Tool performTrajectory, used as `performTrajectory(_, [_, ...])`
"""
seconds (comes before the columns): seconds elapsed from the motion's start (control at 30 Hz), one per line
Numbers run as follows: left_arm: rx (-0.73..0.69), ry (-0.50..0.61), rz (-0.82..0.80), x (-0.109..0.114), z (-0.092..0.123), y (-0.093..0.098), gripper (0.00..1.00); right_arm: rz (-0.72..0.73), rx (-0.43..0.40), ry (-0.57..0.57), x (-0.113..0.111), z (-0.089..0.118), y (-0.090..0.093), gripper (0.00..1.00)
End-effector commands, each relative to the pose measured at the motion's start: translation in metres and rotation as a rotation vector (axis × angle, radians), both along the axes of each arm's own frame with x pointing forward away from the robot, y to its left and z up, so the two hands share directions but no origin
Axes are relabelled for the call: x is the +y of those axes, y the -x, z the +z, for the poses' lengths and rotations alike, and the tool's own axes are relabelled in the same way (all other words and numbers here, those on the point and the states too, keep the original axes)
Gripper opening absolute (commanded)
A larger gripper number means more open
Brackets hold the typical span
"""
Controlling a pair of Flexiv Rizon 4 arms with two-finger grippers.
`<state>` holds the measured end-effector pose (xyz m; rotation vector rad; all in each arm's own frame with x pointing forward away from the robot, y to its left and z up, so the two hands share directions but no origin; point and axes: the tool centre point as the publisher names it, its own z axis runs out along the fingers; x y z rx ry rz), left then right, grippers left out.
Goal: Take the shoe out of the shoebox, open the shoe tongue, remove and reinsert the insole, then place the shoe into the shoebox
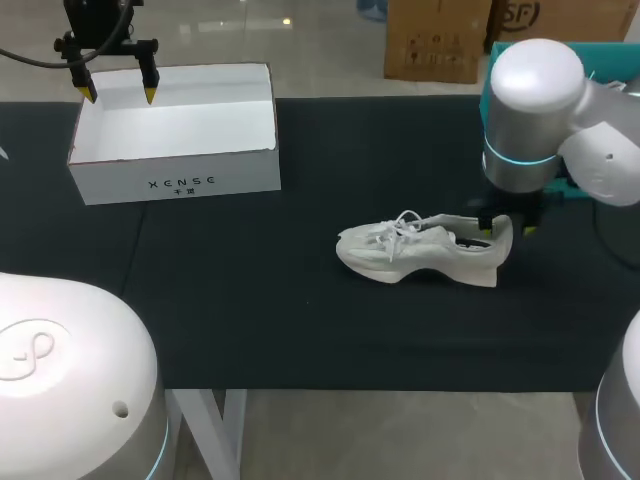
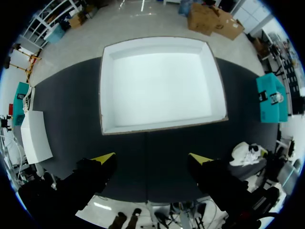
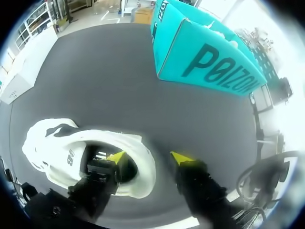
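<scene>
Right hand (image 3: 147, 157) open astride the heel of the shoe (image 1: 415, 255), one finger inside, one outside; shoe on the worktop (image 1: 300, 320), apart from the shoebox (image 1: 175, 185); left hand (image 2: 152, 157) open above that box.

One white shoe (image 1: 420, 255), one open white shoebox (image 1: 175, 180), one teal box (image 3: 205, 52)
</scene>
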<state>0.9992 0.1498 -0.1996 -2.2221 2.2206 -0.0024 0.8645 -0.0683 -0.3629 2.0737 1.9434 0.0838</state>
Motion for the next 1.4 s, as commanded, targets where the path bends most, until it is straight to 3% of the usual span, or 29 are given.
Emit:
performTrajectory(0.03, [0.000,0.000,0.000,0.000,-0.001,0.000,1.00,-0.009,-0.028,-0.005,-0.007,0.015,0.003,1.00])
performTrajectory(0.2, [0.000,0.000,0.000,0.000,-0.001,0.000,1.00,0.037,-0.029,-0.065,-0.017,0.040,0.009,1.00])
performTrajectory(0.3, [0.000,0.000,0.000,0.000,-0.001,0.000,1.00,0.423,-0.047,-0.217,-0.019,0.067,0.031,1.00])
performTrajectory(0.37, [0.000,0.000,0.000,0.000,-0.001,0.000,1.00,0.750,0.040,-0.232,-0.021,0.081,0.055,1.00])
performTrajectory(0.4, [0.000,0.000,0.000,0.000,-0.001,0.000,1.00,0.834,0.079,-0.207,-0.026,0.086,0.064,1.00])
performTrajectory(1.0, [0.000,0.000,0.000,0.000,-0.001,0.000,1.00,0.834,0.079,-0.207,-0.026,0.086,0.064,1.00])
performTrajectory(1.1, [0.000,0.000,0.000,0.000,-0.001,0.000,1.00,1.038,0.007,-0.196,-0.039,0.090,0.060,1.00])
performTrajectory(1.17, [0.000,0.000,0.000,0.000,-0.001,0.000,1.00,1.189,-0.080,-0.247,-0.048,0.094,0.061,1.00])
performTrajectory(1.3, [0.000,0.000,0.000,0.000,-0.001,0.000,1.00,1.303,-0.119,-0.336,-0.070,0.096,0.064,1.00])
performTrajectory(1.37, [0.000,0.000,0.000,0.000,-0.001,0.000,1.00,1.410,-0.187,-0.419,-0.079,0.099,0.065,1.00])
performTrajectory(1.4, [0.000,0.000,0.000,0.000,-0.001,0.000,1.00,1.419,-0.151,-0.405,-0.082,0.101,0.065,1.00])
